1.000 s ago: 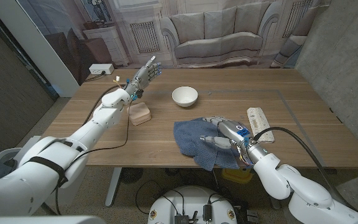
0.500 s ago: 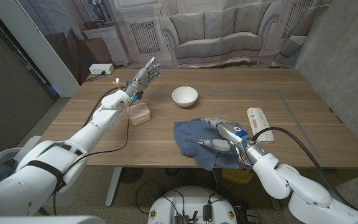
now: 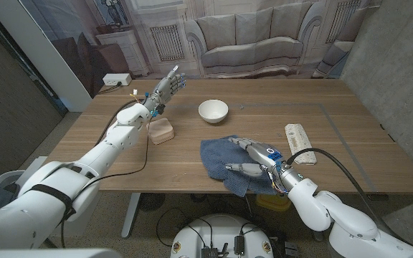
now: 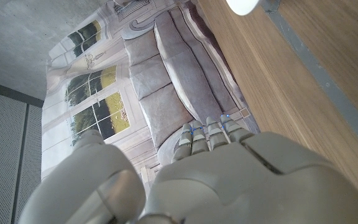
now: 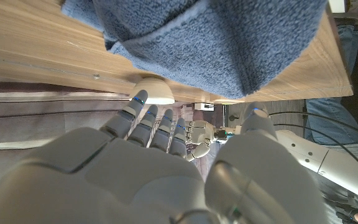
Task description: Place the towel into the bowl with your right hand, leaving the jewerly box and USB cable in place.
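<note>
Wooden table [image 3: 350, 143], right hand [image 3: 253, 158] over towel [image 3: 221, 159]

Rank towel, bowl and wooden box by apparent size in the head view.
1. towel, clearly largest.
2. bowl.
3. wooden box, close to the bowl in size; the bowl sits farther from the camera, so that order is unsure.

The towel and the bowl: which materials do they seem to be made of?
The towel looks like blue terry cloth: the right wrist view shows a fuzzy looped surface and soft folds. The bowl looks like white glazed ceramic, judging by its smooth, slightly shiny rim, though plastic cannot be ruled out. The table under both appears to be wood or wood veneer, with visible grain.
</note>
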